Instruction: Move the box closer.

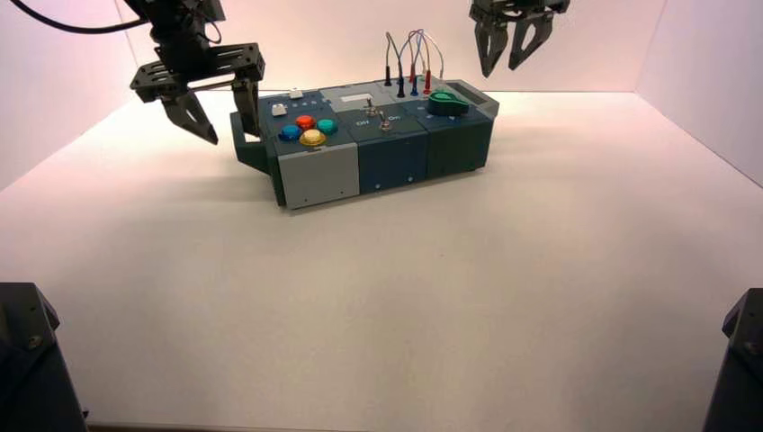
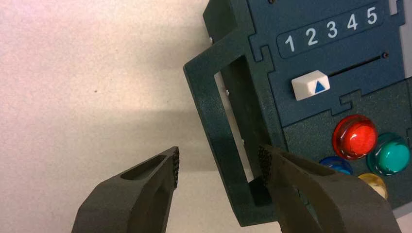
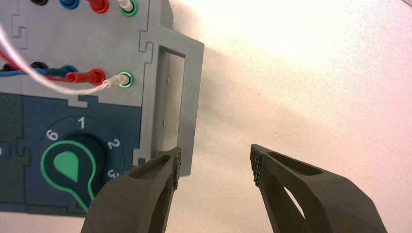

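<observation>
The long dark teal-grey box (image 1: 396,153) stands at the far middle of the white table, turned a little. My left gripper (image 1: 232,135) is open at the box's left end. In the left wrist view it (image 2: 218,165) straddles the dark side handle (image 2: 218,141), with the bar between the fingers and not gripped. My right gripper (image 1: 501,69) is open and raised above the box's far right end. In the right wrist view it (image 3: 216,167) hangs beside the grey side handle (image 3: 190,97), one finger (image 3: 160,179) close to the handle's end.
The box top bears red (image 1: 305,121), blue (image 1: 290,132), yellow (image 1: 312,138) and teal (image 1: 327,126) buttons, toggle switches (image 1: 382,119), a green knob (image 1: 447,102) and plugged wires (image 1: 409,54). A white slider (image 2: 311,85) shows. Black arm bases (image 1: 27,360) stand at the near corners.
</observation>
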